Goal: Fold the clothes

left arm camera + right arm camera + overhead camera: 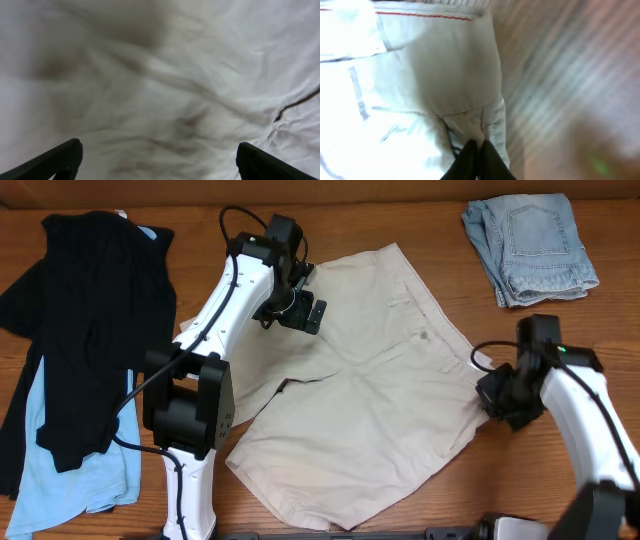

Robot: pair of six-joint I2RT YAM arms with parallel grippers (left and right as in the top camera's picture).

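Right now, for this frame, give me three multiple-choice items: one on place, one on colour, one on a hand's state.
1. Where in the overhead view do the denim shorts lie? A) top right B) bottom left C) centre
2. What colour is the shirt under the black top? A) red B) light blue C) green
3. The left hand is: A) shut on the black top B) shut, empty C) open over the beige shorts
Key: 1 A, they sit alone at the top right; 2 B, pale blue shows from beneath the black cloth; 3 C, its fingers stand wide apart above beige fabric.
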